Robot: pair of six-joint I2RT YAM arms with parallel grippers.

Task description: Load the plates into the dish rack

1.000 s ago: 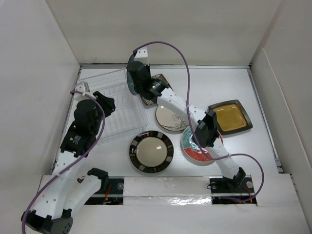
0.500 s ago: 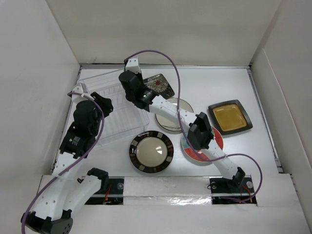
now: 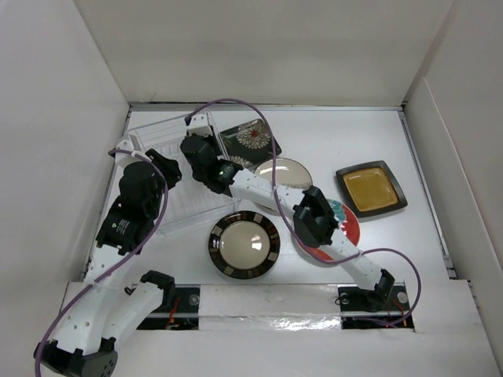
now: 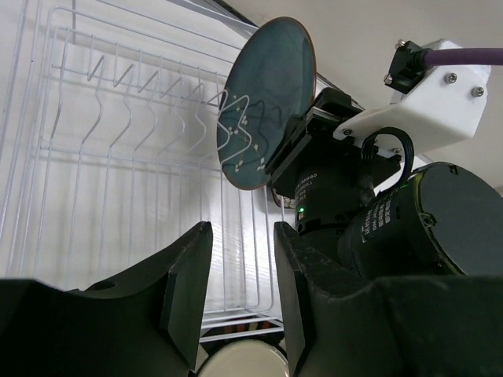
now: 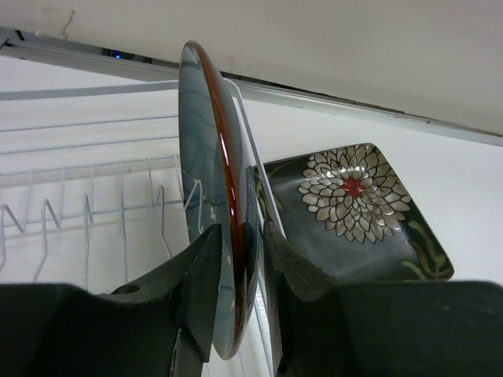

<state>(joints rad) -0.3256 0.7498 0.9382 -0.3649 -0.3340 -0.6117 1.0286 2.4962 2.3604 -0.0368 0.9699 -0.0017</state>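
White table; right end effector holds teal plate above rack.

The teal plate is gleaming with smooth glossy glaze; the black square floral plate is shining likewise; the dish rack is showing thin white wire over clear plastic; the left gripper is looking matt black

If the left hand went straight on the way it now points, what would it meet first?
Probably the teal plate, held upright over the dish rack by the right hand. Depth is unclear, so the open left hand might touch rack wires first.
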